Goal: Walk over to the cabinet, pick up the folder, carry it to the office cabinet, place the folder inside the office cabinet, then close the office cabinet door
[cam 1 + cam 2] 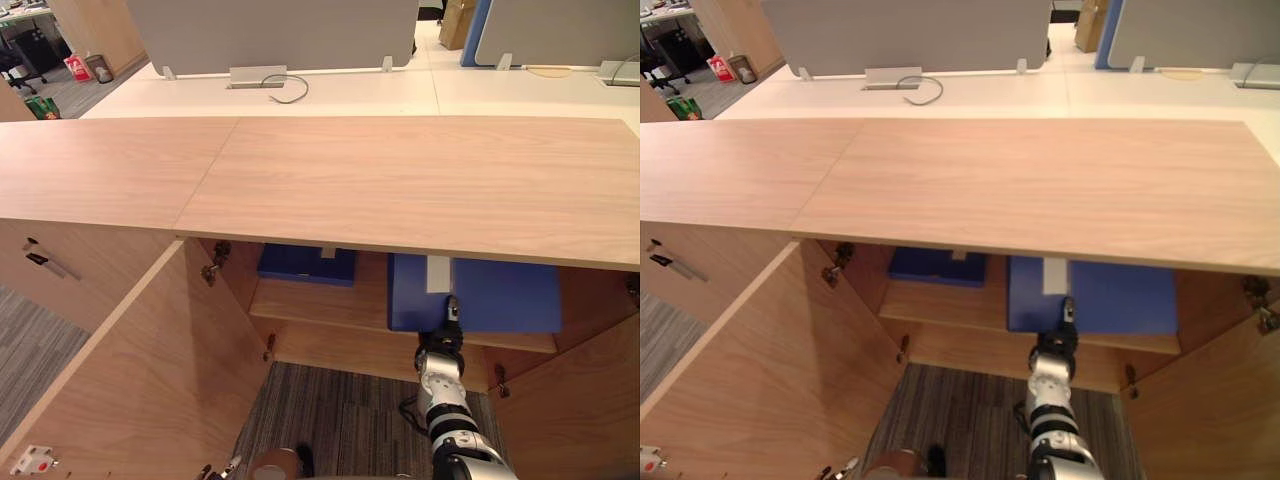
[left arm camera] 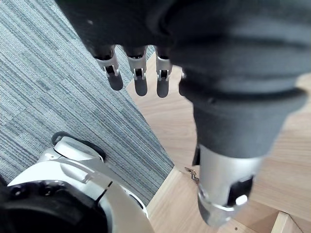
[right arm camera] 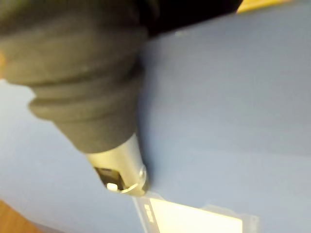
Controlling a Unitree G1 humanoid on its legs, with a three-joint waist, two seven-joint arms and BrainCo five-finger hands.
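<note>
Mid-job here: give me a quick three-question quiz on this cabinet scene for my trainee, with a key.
1. True or false: the left hand hangs open near the open left door, holding nothing.
2. Where is the right hand? A) on the nearer blue folder at the front of the shelf; B) on the cabinet top; C) down on the carpet.
3. Fill in: ___ blue folders lie on the shelf.
Key: 1 true; 2 A; 3 two, as a second folder lies further back, to the left.
</note>
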